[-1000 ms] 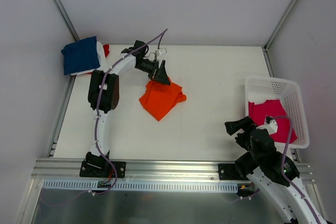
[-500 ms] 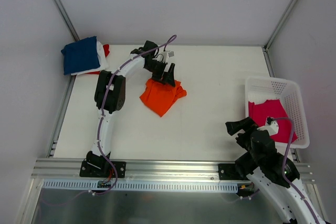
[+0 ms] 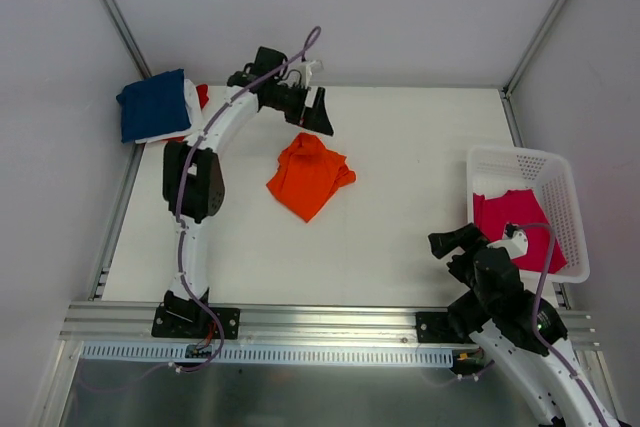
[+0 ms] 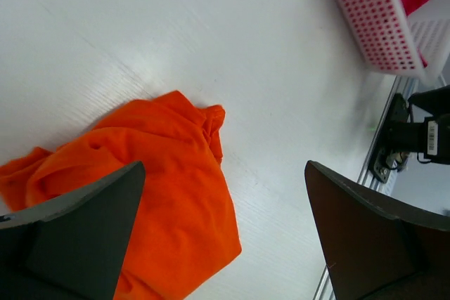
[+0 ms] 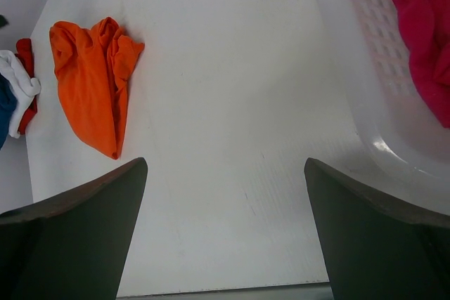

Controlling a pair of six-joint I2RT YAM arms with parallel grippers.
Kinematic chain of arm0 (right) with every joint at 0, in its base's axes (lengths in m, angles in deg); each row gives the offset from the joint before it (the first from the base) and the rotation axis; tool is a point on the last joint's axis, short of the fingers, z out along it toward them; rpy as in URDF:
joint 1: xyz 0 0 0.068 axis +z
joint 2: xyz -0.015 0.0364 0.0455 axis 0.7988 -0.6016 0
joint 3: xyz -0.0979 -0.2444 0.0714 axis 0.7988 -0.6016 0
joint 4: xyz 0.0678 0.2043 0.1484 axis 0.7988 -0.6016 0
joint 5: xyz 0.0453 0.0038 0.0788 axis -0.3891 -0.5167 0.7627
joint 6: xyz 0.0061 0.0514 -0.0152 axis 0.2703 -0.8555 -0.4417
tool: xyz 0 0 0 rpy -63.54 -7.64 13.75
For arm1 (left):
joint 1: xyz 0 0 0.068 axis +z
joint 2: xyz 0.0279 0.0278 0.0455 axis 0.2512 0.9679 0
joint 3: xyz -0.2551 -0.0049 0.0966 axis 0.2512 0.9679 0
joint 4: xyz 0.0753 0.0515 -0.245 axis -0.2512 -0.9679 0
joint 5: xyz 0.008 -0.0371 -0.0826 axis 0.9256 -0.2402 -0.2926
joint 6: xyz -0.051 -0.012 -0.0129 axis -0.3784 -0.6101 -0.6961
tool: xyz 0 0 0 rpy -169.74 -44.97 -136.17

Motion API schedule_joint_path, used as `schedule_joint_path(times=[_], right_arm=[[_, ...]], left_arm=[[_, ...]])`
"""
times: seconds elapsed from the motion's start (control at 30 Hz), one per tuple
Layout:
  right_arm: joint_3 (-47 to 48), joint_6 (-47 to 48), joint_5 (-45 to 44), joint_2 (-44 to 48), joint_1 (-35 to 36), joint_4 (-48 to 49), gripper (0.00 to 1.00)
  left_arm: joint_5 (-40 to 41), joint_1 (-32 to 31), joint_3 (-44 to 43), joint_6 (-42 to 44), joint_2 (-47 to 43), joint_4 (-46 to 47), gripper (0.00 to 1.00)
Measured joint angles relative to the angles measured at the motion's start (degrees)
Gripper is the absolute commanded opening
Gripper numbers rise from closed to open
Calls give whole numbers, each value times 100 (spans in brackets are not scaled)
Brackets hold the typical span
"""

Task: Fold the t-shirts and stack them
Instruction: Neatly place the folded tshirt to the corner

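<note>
Only slivers to see from above of the white t-shirt (image 3: 192, 99) and red t-shirt (image 3: 203, 95), buried under the navy t-shirt (image 3: 153, 104). Missing the orange t-shirt (image 4: 162, 166) at its lower left, behind the left gripper (image 4: 223, 164) and off the frame's edge. Just a corner of the basket (image 4: 376, 33) there, and in the right wrist view only a slice of the magenta t-shirt (image 5: 422, 33), chopped by the right edge.

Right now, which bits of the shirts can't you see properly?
- Top view: white t-shirt and red t-shirt mostly hidden under the navy t-shirt.
- Right wrist view: pink t-shirt cut off by the right edge.
- Left wrist view: orange t-shirt, near part hidden behind the left end effector.
</note>
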Motion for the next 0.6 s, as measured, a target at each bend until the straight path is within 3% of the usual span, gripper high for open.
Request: schedule_joint_path(times=[0.1, 0.27, 0.6], right_arm=[[-13, 0, 9, 2, 0, 7, 99], [-11, 4, 11, 2, 0, 13, 100], [282, 68, -13, 63, 0, -133, 100]], left_arm=[[-52, 411, 20, 7, -535, 107, 99], [616, 1062, 601, 302, -966, 249, 99], [1346, 809, 1276, 518, 345, 57, 99]])
